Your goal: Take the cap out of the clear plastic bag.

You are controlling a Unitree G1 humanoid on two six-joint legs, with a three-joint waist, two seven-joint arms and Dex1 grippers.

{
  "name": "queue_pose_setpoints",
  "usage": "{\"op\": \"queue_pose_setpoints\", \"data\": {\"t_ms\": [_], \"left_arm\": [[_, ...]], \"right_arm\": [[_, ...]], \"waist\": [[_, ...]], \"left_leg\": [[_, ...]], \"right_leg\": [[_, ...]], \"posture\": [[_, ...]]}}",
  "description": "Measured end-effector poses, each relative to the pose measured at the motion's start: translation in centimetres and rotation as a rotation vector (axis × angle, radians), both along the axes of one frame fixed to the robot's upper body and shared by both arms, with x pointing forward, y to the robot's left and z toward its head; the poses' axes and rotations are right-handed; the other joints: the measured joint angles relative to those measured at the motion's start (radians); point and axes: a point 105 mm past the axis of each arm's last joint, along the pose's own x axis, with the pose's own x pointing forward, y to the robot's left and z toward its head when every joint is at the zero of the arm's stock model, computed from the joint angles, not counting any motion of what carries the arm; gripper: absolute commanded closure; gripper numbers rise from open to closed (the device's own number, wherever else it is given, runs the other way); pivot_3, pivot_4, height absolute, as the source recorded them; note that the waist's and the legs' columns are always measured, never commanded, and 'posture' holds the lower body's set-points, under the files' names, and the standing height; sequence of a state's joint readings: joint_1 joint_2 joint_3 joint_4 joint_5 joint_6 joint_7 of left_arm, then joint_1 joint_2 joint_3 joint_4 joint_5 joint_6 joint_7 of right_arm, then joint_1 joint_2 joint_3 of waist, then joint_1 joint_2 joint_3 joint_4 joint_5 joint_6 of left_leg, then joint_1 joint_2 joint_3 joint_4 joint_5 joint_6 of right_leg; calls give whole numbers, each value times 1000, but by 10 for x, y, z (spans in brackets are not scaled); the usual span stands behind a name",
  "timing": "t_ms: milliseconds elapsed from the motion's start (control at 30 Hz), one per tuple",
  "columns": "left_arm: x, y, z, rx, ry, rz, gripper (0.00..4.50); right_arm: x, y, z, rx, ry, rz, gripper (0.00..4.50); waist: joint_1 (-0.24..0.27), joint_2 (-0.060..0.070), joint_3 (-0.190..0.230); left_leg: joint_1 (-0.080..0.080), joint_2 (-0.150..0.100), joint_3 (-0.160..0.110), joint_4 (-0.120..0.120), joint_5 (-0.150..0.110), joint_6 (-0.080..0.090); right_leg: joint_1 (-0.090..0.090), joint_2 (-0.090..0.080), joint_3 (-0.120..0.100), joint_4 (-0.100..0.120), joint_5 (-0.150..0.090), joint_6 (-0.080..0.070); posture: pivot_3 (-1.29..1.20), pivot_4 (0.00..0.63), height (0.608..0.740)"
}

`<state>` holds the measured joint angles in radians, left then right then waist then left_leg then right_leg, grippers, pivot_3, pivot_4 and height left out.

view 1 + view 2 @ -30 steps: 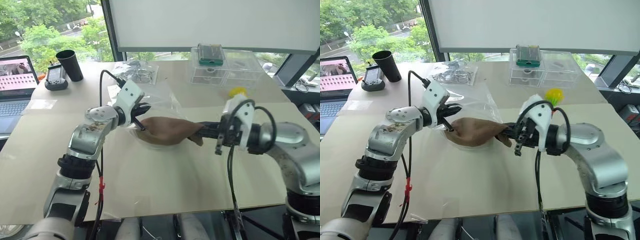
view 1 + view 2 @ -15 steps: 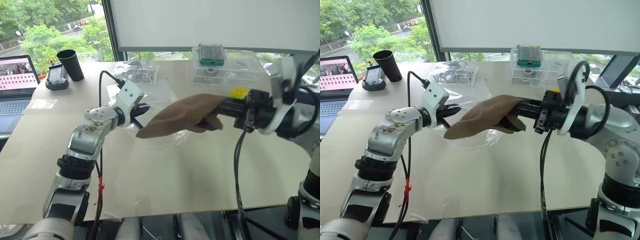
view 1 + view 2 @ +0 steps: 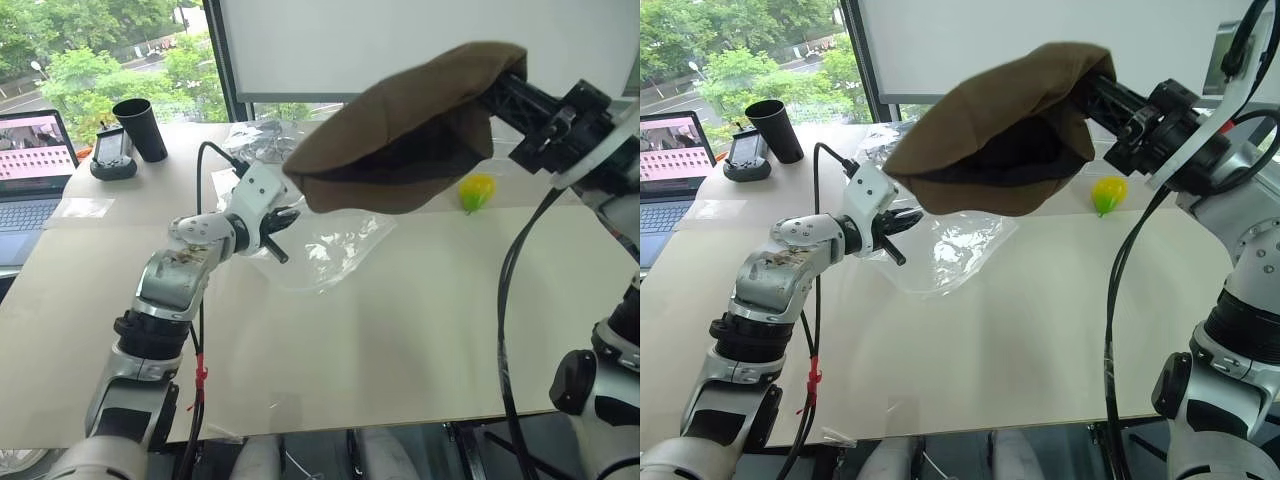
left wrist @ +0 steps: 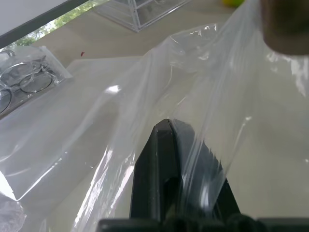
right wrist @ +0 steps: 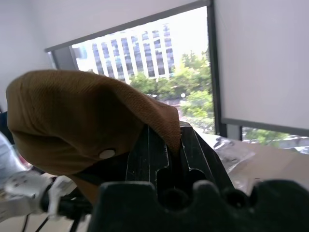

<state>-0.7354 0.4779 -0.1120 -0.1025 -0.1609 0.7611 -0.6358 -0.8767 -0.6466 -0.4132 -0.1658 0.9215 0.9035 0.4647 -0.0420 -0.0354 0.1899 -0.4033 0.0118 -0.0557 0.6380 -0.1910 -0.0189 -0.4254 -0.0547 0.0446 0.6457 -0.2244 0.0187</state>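
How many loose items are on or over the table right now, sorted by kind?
Caps: 1, the brown cap, held up by the right gripper
Clear bags: 2, the clear plastic bag pinched by the left gripper, and a smaller bag
Black cups: 1
Laptops: 1
Handheld devices: 1
Yellow-green objects: 1
Clear drawer boxes: 1
Green cases: 1
Total: 9

One brown cap [image 3: 405,125]. One clear plastic bag [image 3: 325,245]. One black cup [image 3: 139,129]. One laptop [image 3: 30,175]. One handheld controller [image 3: 111,155]. One yellow-green ball [image 3: 477,190]. One smaller bag of glasses [image 4: 21,84]. Two grippers: left gripper [image 3: 283,222], right gripper [image 3: 503,88].
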Motion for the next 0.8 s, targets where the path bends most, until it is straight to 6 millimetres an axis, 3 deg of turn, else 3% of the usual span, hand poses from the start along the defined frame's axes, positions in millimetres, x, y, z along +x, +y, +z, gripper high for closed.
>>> {"op": "queue_pose_setpoints", "data": {"t_ms": [133, 233, 500, 800], "left_arm": [[0, 0, 0, 0, 0, 1, 4500], [0, 0, 0, -1, -1, 2, 4500], [0, 1, -1, -2, -4, 10, 4500], [-1, 2, 0, -2, -8, 13, 4500]], "right_arm": [[14, 0, 4, 57, 2, -31, 4477], [21, -1, 18, 120, -18, -52, 4477], [17, -18, 52, 325, -60, 3, 4477], [35, -19, 41, 364, -4, -31, 4477]], "waist": [[-2, 0, 0], [-1, 0, 0], [2, 0, 0], [-2, 1, 1]], "left_leg": [[0, 0, 0, 0, 0, 0], [-1, 0, 0, 0, 0, 0], [-1, 0, 0, 0, 0, 0], [-2, 0, 0, 0, 0, 0]], "right_leg": [[-1, 0, 0, 0, 0, 0], [-1, 0, 0, 0, 0, 0], [-1, 0, 0, 0, 0, -1], [-2, 0, 0, 0, 1, -1]], "posture": [[0, 150, 740], [0, 150, 740], [0, 150, 740], [0, 150, 740]]}}
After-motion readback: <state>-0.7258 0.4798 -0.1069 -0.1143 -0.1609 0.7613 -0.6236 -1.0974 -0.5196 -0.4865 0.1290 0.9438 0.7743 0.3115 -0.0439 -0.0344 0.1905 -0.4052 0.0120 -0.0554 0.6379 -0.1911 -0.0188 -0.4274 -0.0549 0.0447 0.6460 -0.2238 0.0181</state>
